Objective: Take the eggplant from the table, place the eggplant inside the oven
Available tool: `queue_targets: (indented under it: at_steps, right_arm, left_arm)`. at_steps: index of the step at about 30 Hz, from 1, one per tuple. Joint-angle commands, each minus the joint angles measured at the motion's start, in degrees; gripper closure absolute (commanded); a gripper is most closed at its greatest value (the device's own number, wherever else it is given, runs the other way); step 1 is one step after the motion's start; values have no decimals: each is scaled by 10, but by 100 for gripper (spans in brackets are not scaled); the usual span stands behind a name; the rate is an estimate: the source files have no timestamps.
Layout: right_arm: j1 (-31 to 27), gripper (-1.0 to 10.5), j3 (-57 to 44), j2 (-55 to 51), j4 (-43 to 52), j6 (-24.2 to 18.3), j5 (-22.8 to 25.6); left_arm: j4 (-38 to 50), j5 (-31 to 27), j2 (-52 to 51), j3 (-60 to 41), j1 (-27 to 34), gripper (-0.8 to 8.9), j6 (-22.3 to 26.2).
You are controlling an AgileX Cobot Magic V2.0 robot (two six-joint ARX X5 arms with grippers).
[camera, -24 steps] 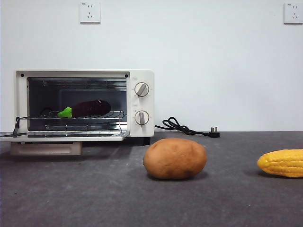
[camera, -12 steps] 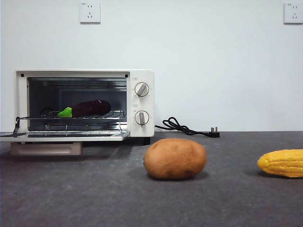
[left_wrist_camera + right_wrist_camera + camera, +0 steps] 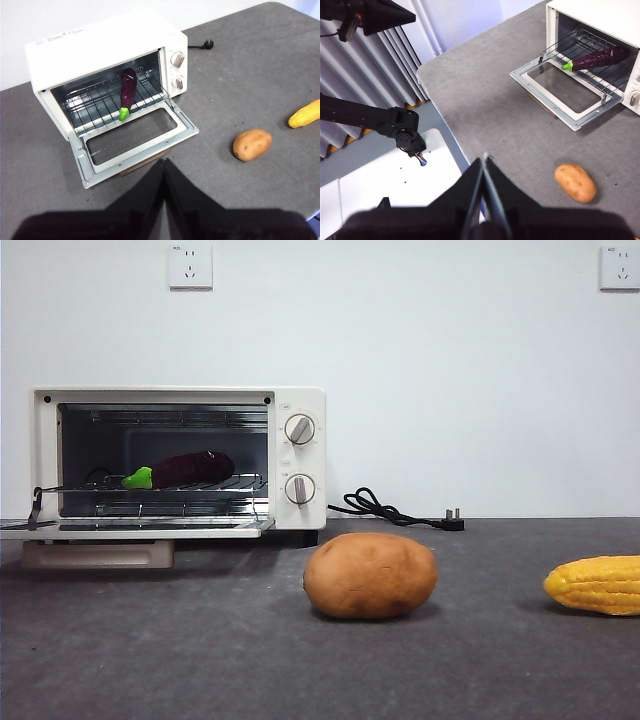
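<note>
The eggplant (image 3: 183, 469) lies on the wire rack (image 3: 107, 97) inside the oven (image 3: 298, 400), with its green end pointing out toward the open door (image 3: 131, 136). The door hangs down flat over the table (image 3: 200, 660). The oven has two round knobs (image 3: 299, 429). Small writing runs along the oven's top edge in the left wrist view, but it is too tiny to read. A potato (image 3: 370, 575) and a corn (image 3: 595, 584) sit on the table, well apart from the oven. The left gripper (image 3: 165, 167) is up high with its jaws pressed together and nothing in them. The right gripper (image 3: 484, 165) is the same, closed and holding nothing.
</note>
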Motion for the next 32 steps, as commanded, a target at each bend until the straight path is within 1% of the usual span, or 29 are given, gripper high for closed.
queue_targets:
  at_steps: [1,9,12,15,16,18,19,20,23,24,26,28,32]
  right_arm:
    - [1,955,-5,-1,-14,-4,-2]
    - [1,955,-5,-1,-14,-5,-2]
    - [1,955,-5,-1,-14,-5,-2]
    - [1,955,-5,-2,-14,-5,-2]
    - [1,955,-5,-3,-14,-5,-2]
    - [1,955,-6,-5,-14,-5,-2]
    - [1,955,-6,-5,-14,-4,-2]
    - [1,955,-7,-9,-14,-4,-2]
    - [1,955,-9,-14,-14,-4,-2]
    - [1,955,-10,-16,-14,-4,-2]
    - [1,955,-11,-21,-14,-4,-2]
    - [1,955,-11,-24,-14,-4,-2]
    - [1,955,-11,-28,-14,-5,-1]
  left_arm:
    - [17,-1,6,-4,-2,819,-5]
    - [95,6,49,-4,-2,821,-7]
    - [95,3,89,-4,2,821,16]
    - [112,5,131,-4,30,822,28]
    - [126,14,143,-4,45,822,31]
    - [166,78,173,-4,96,822,32]
    - [181,120,187,-4,125,822,30]
    - [198,177,206,-4,168,822,24]
    - [233,300,262,-4,259,822,-12]
    - [241,326,278,-4,281,821,-11]
    - [246,362,315,-4,323,821,-14]
    - [241,379,343,-4,351,821,-13]
    - [229,385,397,-4,400,821,2]
